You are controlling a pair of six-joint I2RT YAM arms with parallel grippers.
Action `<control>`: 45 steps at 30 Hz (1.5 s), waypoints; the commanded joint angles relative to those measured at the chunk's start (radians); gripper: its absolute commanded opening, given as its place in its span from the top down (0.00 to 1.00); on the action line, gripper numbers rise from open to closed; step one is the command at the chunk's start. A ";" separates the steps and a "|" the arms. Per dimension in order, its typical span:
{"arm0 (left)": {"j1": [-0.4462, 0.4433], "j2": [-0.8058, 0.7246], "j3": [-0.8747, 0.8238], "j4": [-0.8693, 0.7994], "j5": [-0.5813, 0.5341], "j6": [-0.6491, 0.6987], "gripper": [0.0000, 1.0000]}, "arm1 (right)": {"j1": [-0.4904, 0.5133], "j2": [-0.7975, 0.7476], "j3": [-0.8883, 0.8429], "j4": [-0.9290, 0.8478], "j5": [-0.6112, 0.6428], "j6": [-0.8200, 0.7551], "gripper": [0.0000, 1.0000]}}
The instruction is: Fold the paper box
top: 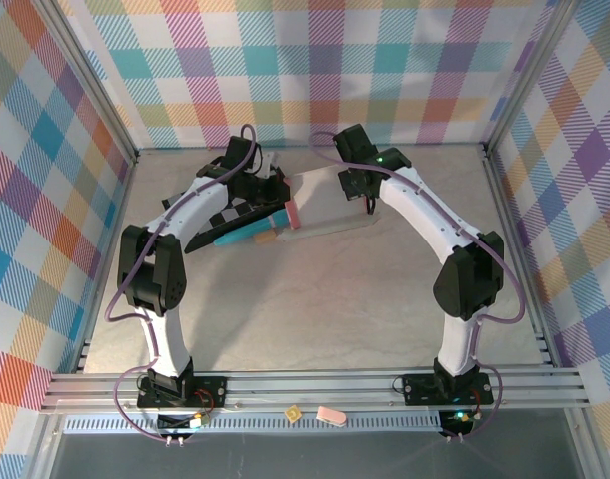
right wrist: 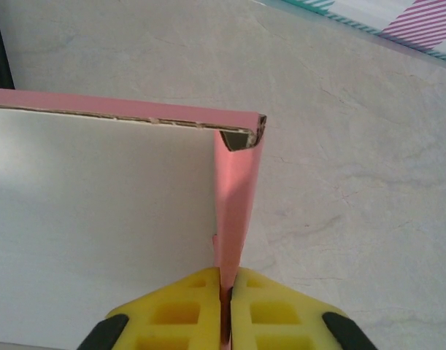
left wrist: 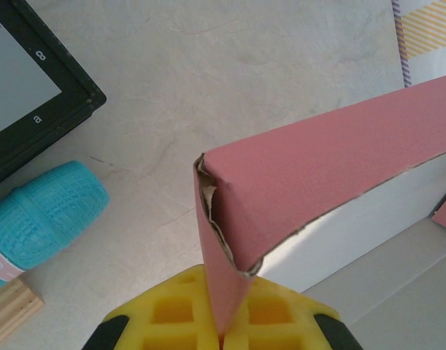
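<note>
The left claw (left wrist: 223,332) has its yellow fingers pinched together on a raised pink flap of the paper box (left wrist: 317,168), right below a folded corner. The right claw (right wrist: 227,306) is clamped the same way on an upright pink wall at the box's other end, with the pale greyish inner face to its left. The box sits toward the back of the table (top: 314,319), between the two arms, its base lying flat. Near its left end are a teal bar (left wrist: 40,219), a black-framed board (left wrist: 33,95) and a small wooden block (left wrist: 11,313).
</note>
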 commanded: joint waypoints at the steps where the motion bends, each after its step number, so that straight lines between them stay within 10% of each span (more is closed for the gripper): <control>1: -0.040 -0.070 0.020 0.059 0.048 -0.005 1.00 | 0.024 0.012 -0.030 0.020 -0.056 -0.006 0.86; 8: -0.040 -0.076 0.013 0.066 0.047 -0.006 1.00 | 0.021 0.016 -0.073 0.038 -0.070 0.002 0.76; 17: -0.040 -0.072 0.031 0.058 0.043 -0.008 1.00 | 0.021 0.040 -0.049 -0.002 0.053 0.035 1.00; 29: -0.053 -0.065 0.049 0.051 0.007 -0.036 1.00 | 0.045 0.079 -0.009 -0.084 0.343 0.117 1.00; 45: -0.070 -0.059 0.056 0.072 -0.011 -0.071 1.00 | 0.045 0.023 -0.046 -0.031 0.118 0.099 1.00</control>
